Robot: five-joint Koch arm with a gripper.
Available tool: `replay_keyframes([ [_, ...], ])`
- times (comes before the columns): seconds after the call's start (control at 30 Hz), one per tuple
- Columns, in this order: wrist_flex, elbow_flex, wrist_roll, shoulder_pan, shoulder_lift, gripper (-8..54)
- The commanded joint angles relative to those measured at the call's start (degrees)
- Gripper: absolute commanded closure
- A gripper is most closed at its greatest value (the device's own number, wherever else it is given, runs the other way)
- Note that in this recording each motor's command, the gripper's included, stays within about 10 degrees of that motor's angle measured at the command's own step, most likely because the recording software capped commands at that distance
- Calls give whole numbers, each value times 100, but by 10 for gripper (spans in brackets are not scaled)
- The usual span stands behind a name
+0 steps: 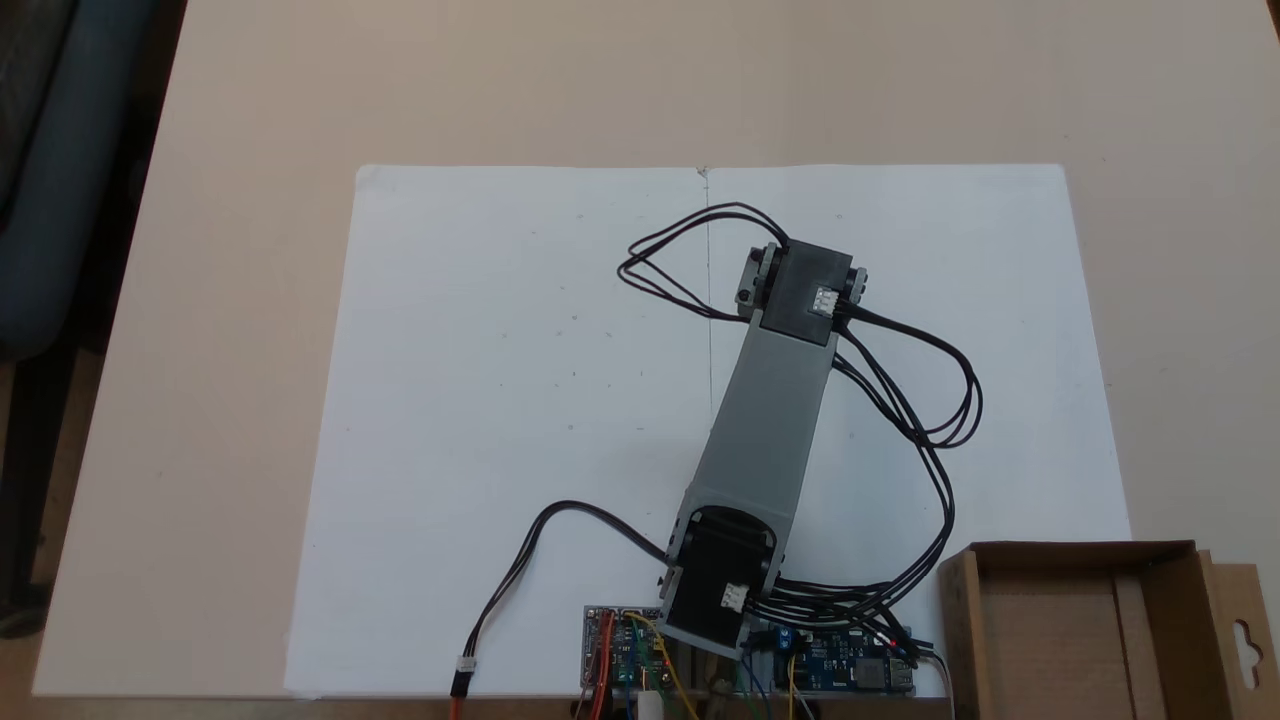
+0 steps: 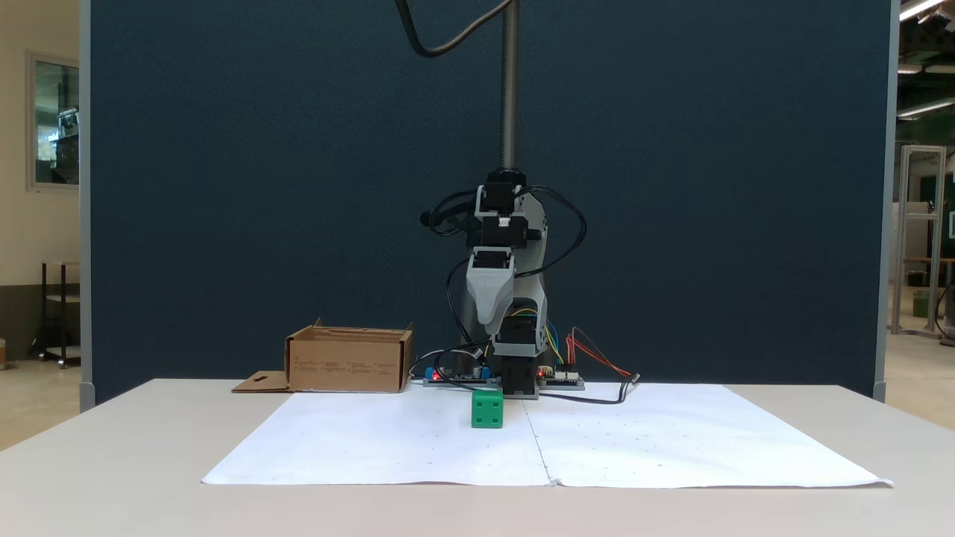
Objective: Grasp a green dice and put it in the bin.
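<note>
In a fixed view from the front, the bin (image 2: 349,360) is sitting at the left, on the table (image 2: 112,462) just off the far left corner of the white paper sheet (image 2: 634,447), with its flap lying flat on its left side. To the right of it, near the middle of the sheet, the green dice (image 2: 487,409) is resting on the paper, on the near side of the arm's base (image 2: 520,373) and just beside it, with open paper all around it and nothing standing between it and the bin. The gripper (image 2: 490,317) is hanging above the dice, well clear of it and pointing down; its grey jaws are lying one behind the other, so I cannot tell whether they are spread or closed, and nothing is showing in them. The circuit boards (image 2: 455,377) and loose wires are lying along the far edge of the sheet on both sides of the base. In a fixed view from above, the folded arm (image 1: 765,420) is covering the middle of the sheet, black cables (image 1: 930,420) are looping off to its right, and the bin (image 1: 1085,640) is sitting at the lower right corner.
</note>
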Motion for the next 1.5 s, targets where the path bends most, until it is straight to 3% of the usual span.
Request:
replay_keyframes([
  [0.0, 378, -246, -738, 185, 88, 4],
  [0.23, 1151, -246, -1468, 554, 88, -3],
  [0.77, 1564, -483, -1380, 396, -255, -4],
  [1.47, 949, -475, 97, -202, -659, 7],
])
